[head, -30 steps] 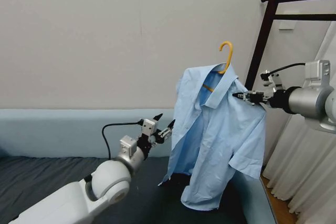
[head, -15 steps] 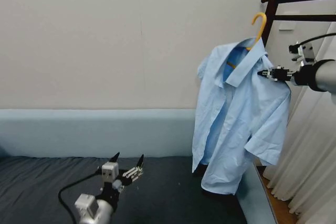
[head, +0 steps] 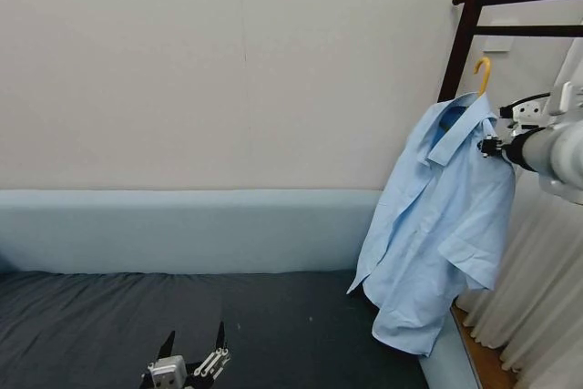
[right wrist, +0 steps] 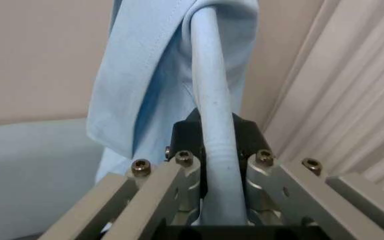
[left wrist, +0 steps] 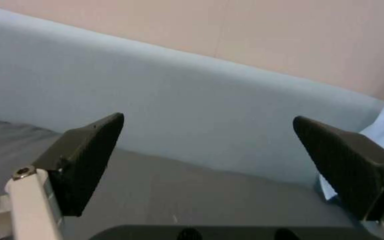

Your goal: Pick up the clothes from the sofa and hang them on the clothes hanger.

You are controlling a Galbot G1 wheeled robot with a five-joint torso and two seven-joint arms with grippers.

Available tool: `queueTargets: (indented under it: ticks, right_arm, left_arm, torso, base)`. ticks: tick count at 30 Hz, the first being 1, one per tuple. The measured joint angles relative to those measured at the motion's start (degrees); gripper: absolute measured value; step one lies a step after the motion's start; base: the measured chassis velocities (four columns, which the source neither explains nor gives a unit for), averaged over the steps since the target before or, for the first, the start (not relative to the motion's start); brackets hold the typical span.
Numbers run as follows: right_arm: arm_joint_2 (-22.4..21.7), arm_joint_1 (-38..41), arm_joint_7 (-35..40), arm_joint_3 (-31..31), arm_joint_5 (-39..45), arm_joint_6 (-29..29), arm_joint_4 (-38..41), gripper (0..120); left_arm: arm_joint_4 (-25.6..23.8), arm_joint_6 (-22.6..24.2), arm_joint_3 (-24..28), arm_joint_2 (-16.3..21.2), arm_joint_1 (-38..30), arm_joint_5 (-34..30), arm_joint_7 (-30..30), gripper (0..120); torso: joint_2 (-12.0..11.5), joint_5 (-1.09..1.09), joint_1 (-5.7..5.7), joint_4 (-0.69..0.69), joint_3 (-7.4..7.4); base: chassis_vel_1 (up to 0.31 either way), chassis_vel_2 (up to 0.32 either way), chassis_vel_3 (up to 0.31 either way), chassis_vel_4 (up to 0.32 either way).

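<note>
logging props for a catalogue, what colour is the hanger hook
Yellow-orange: the hanger hook shows best in the head view.

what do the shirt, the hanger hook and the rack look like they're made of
Shirt, clamped in the right gripper: thin woven cloth, likely cotton, matte light blue; it drapes and creases. Hanger hook: probably plastic, smooth yellow. Rack: seemingly wood, dark brown, with a turned finial.

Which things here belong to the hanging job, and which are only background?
Job: shirt on its hanger; rack; sofa; right gripper, shut on the shirt's shoulder by the rack; left gripper, open, low over the sofa.
Background: curtain; wall; floor.
</note>
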Motion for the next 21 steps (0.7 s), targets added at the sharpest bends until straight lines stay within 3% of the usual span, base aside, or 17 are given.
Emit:
queueTargets:
  ticks: [4, 8, 17, 21]
  right_arm:
    - [4.48, 4.29, -0.22, -4.49, -5.43, -0.01, -7.26, 6]
    - [10.67, 11.81, -0.05, -9.92, -9.53, -0.01, -19.46, 6]
    - [17.53, 18.89, -7.08, -14.58, -20.59, 0.11, -34.92, 6]
    - [19.34, 21.15, -10.25, -15.23, -22.52, 0.21, -38.28, 6]
  left_arm:
    - [0.24, -0.18, 0.3, -0.52, 0.16, 0.09, 0.01, 100]
    - [0.64, -0.73, 0.45, -0.73, 0.56, 0.22, -0.01, 100]
    - [0.84, -1.24, 0.64, -0.52, 0.53, 0.03, -0.11, 100]
    - [0.82, -0.73, 0.35, -0.37, 0.2, -0.02, -0.22, 100]
  torso:
    - [0.0, -0.01, 0.0, 0.0, 0.0]
    - [0.0, -0.04, 0.0, 0.03, 0.0]
    - [0.0, -0.02, 0.0, 0.01, 0.0]
    - [0.0, -0.03, 0.0, 0.01, 0.0]
  base:
    - [0.0, 0.0, 0.0, 0.0]
    - [0.0, 0.0, 0.0, 0.0]
    - [0.0, 0.0, 0.0, 0.0]
    - [0.0, 0.0, 0.0, 0.0]
